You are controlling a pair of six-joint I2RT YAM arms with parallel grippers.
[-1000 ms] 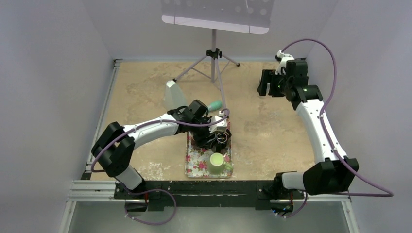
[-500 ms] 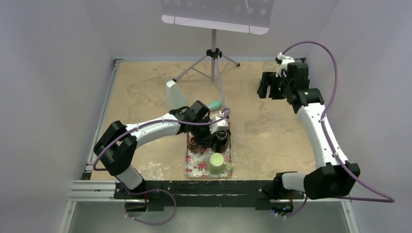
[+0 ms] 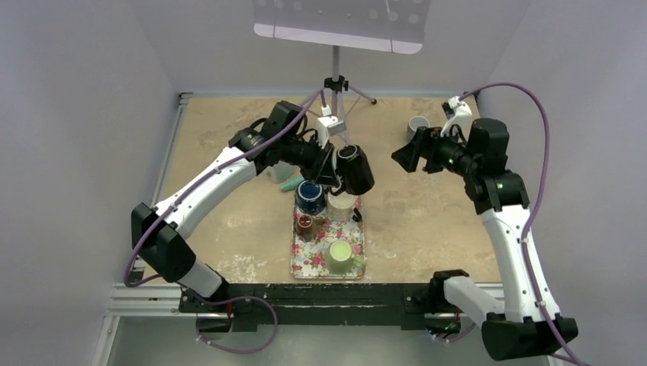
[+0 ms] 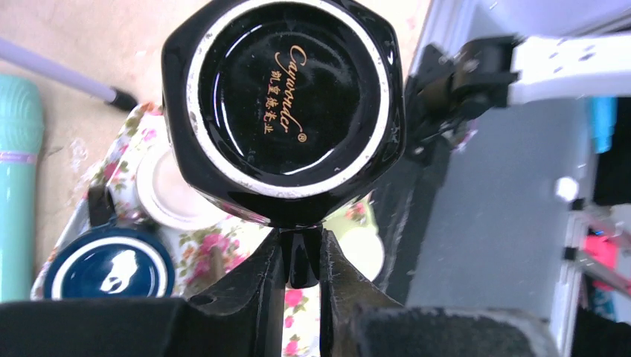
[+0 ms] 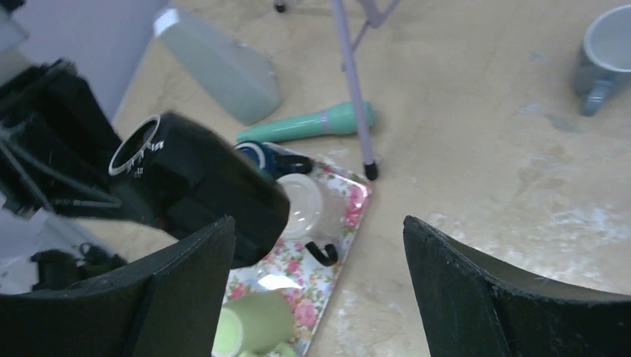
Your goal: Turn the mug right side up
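Note:
The black mug (image 3: 355, 169) hangs in the air above the floral tray (image 3: 304, 264), tilted on its side. My left gripper (image 3: 334, 162) is shut on the mug's handle. In the left wrist view the mug's base (image 4: 283, 104) faces the camera and the left gripper (image 4: 301, 256) pinches the handle. In the right wrist view the mug (image 5: 201, 186) has its base to the upper left and its mouth hidden, to the lower right. My right gripper (image 3: 402, 156) is open and empty, just right of the mug, with its jaws wide apart (image 5: 316, 223).
On the tray stand a blue mug (image 3: 310, 197), a white mug (image 3: 342, 206), a green mug (image 3: 341, 255) and a small brown cup (image 3: 304, 223). A grey mug (image 3: 416, 124) sits at the back right. A teal microphone (image 3: 290, 184), a white bottle (image 5: 219, 71) and a tripod stand (image 3: 334, 84) are behind the tray.
My left arm has lifted the black mug off the tray, up and toward the back. My right arm has swung toward the centre, uncovering the grey mug.

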